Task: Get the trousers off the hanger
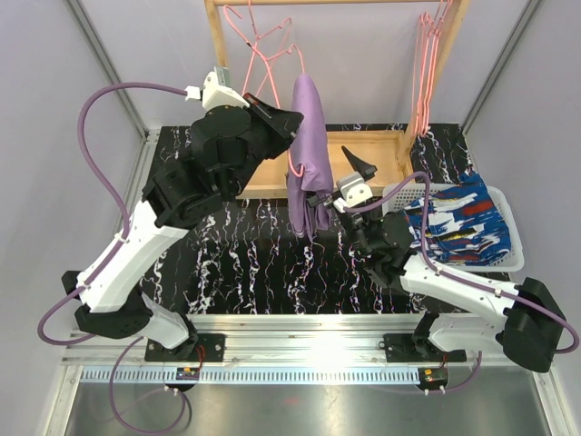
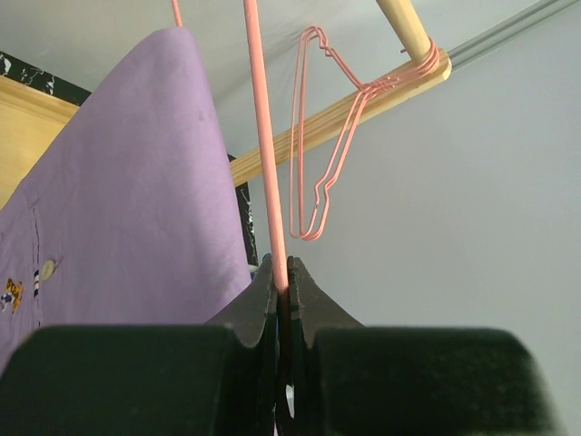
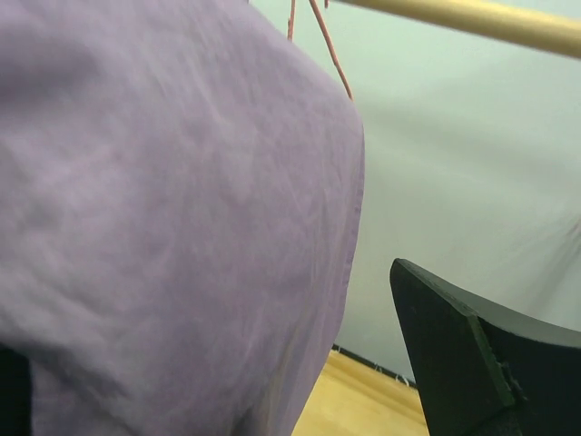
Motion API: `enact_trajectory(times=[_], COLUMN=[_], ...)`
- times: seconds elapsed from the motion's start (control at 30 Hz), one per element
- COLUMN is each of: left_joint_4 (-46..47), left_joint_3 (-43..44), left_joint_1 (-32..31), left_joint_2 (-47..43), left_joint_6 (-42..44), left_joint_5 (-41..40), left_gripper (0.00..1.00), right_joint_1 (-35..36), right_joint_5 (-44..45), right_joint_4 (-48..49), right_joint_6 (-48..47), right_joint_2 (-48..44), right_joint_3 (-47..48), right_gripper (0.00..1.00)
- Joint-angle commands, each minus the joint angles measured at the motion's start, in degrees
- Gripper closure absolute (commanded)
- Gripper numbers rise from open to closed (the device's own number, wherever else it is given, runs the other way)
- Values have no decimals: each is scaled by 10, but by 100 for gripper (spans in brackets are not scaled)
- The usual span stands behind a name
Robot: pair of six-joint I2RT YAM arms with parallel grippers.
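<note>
The lilac trousers point(image 1: 309, 145) hang draped over a pink hanger point(image 1: 295, 168) in front of the wooden rack. My left gripper point(image 1: 292, 125) is shut on that hanger's wire; in the left wrist view the pink wire point(image 2: 265, 182) runs up out of the gripper point(image 2: 281, 272), with the lilac cloth point(image 2: 127, 200) to its left. My right gripper point(image 1: 334, 177) stands open at the trousers' right side. In the right wrist view the lilac cloth point(image 3: 182, 227) lies between the jaws; one finger point(image 3: 472, 363) shows, the other is hidden behind the cloth. The dark blue patterned trousers point(image 1: 458, 222) lie in the basket.
A white basket point(image 1: 508, 259) stands at the right of the dark marbled table point(image 1: 254, 263). Spare pink hangers point(image 2: 318, 182) hang on the wooden rail point(image 2: 404, 27), with more at the rack's right post point(image 1: 425, 64). The wooden rack base point(image 1: 381, 145) lies behind the trousers.
</note>
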Motion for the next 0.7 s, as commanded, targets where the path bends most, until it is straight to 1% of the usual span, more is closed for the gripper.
enact_trajectory(times=[0.0,0.1,0.13,0.2,0.47,0.53,0.63,0.67], left_joint_4=[83,70,57,32,17,10,6,7], left_joint_3=[17,44,63,99,113,123,122,120], left_joint_1=[1,1,2,1,2,2,2,2], left_joint_2=[-27,-6,17,34,73,78,80,79], left_joint_6=[-4,30,35,46,74,82,85,86], left_joint_5=[-19,-12,-9,2,12,14,19,20], left_gripper=[100,100,100,100,100,100,100,100], right_joint_1=[10,15,17,23,31,31,31,31], right_joint_5=[-25,-42,-48,-52,-55,-53,-53,-53], right_joint_4=[26,-2,-17,-31,-74,-86,-111,-120], right_joint_6=[-25,-27,-29,-41,-70,-76,-83,-85], right_joint_2=[-5,-16,-17,-20,-25,-29,-30,-30], right_joint_3=[41,54,61,67,87,93,104,107], right_gripper=[4,5,5,7,8,10,21,32])
